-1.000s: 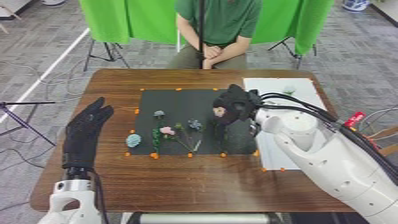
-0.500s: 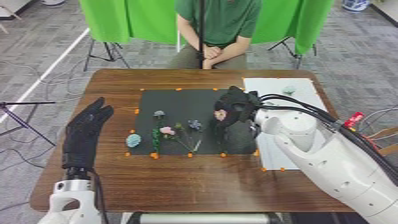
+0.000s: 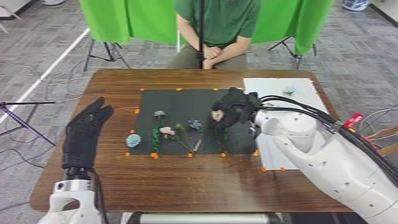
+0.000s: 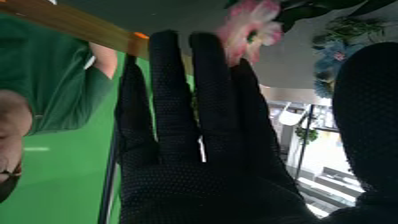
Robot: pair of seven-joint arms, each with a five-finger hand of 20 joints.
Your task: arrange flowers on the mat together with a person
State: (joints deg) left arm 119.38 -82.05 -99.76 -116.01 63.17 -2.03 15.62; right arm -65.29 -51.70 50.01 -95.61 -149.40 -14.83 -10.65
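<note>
Five flower heads lie on or beside the dark mat [image 3: 191, 96] on the brown desk [image 3: 204, 187], seen from the head with 12 o'clock away from the robot. At 8 o'clock, by the mat's edge, is a pale blue flower [image 3: 133, 140]; nearer to the middle, also at 8, is a small pink flower [image 3: 167, 130]. One grey-blue flower [image 3: 159, 114] is at 10 o'clock, and a blue flower [image 3: 195, 124] is about at the centre.

The larger pink flower [image 3: 217, 116] is at 2 o'clock, close to the right robot hand [image 3: 234, 106]. This hand is open, its fingers straight and the thumb well apart; I cannot tell if the petals are touching the fingertips.

The left robot hand [image 3: 87, 127] is at 9 o'clock from the mat, also open, with straight fingers and nothing in it. At 3 o'clock lies a white sheet [image 3: 280, 160], having a pale flower [image 3: 289, 90] near its 12 o'clock end.
</note>
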